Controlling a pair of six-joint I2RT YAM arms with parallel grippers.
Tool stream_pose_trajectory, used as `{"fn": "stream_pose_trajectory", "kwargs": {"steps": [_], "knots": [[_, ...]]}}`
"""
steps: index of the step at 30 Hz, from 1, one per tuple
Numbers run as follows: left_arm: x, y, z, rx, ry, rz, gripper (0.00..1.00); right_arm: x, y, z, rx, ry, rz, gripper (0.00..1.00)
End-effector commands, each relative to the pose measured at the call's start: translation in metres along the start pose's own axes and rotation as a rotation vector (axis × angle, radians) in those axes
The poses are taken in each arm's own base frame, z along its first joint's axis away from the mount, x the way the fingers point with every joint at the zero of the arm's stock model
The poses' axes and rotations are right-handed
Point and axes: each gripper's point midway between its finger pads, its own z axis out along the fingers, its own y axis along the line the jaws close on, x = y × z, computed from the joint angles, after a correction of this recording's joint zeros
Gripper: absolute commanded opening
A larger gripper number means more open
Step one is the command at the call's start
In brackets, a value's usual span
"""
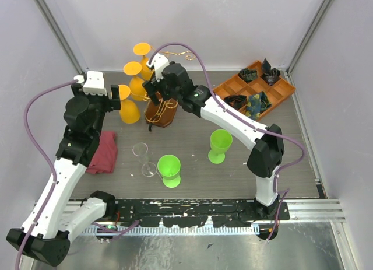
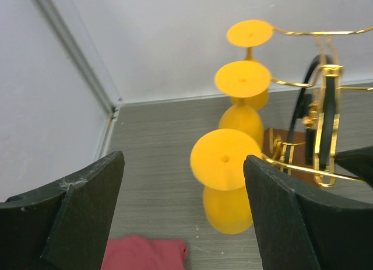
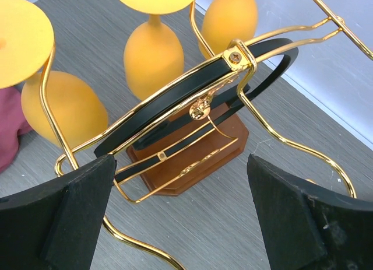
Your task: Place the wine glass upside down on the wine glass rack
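The wine glass rack (image 1: pixel 161 111) has gold wire arms and a dark hoop on a brown wooden base (image 3: pixel 201 146). Three orange wine glasses hang upside down on its left arms; the nearest one (image 2: pixel 226 182) shows its round foot between my left gripper's (image 2: pixel 183 223) open fingers, close to the right finger, and nothing is held. My left gripper (image 1: pixel 116 98) hovers just left of that glass (image 1: pixel 127 107). Above the rack's hoop (image 3: pixel 192 95), my right gripper (image 3: pixel 180 223) is open and empty. Two green wine glasses (image 1: pixel 169 169) (image 1: pixel 220 145) stand on the table.
A clear glass (image 1: pixel 143 159) stands beside the left green one. A dark red cloth (image 1: pixel 104 152) lies left of it. An orange compartment tray (image 1: pixel 274 98) with dark items sits back right. Walls close in behind and at both sides.
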Motion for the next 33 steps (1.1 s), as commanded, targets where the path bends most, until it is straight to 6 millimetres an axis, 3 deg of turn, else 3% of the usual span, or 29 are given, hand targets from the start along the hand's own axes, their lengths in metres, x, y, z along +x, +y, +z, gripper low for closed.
{"fn": "stream_pose_trajectory", "kwargs": {"steps": [1, 5, 12, 17, 20, 24, 30, 33], "knots": [[-0.032, -0.026, -0.012, 0.184, -0.076, -0.049, 0.88, -0.028, -0.014, -0.017, 0.072, -0.044, -0.004, 1.00], [-0.053, -0.050, -0.027, 0.341, -0.140, -0.109, 0.93, -0.034, -0.034, -0.038, 0.137, -0.034, 0.001, 1.00], [-0.074, -0.089, -0.052, 0.616, -0.119, -0.125, 1.00, -0.062, -0.063, -0.086, 0.150, -0.127, 0.104, 1.00], [-0.081, -0.115, -0.067, 0.785, -0.107, -0.176, 0.99, -0.064, -0.110, -0.125, 0.254, -0.172, 0.180, 1.00], [-0.070, -0.134, -0.071, 0.875, -0.052, -0.194, 0.98, -0.049, -0.144, -0.145, 0.360, -0.149, 0.210, 1.00], [-0.040, -0.169, -0.086, 1.059, 0.084, -0.192, 0.97, -0.032, -0.175, -0.172, 0.459, -0.117, 0.238, 1.00], [0.000, -0.218, -0.114, 1.196, 0.188, -0.022, 0.97, -0.021, -0.198, -0.201, 0.539, -0.100, 0.264, 1.00], [0.011, -0.234, -0.116, 1.190, 0.218, 0.031, 0.97, -0.019, -0.203, -0.211, 0.567, -0.100, 0.272, 1.00]]}}
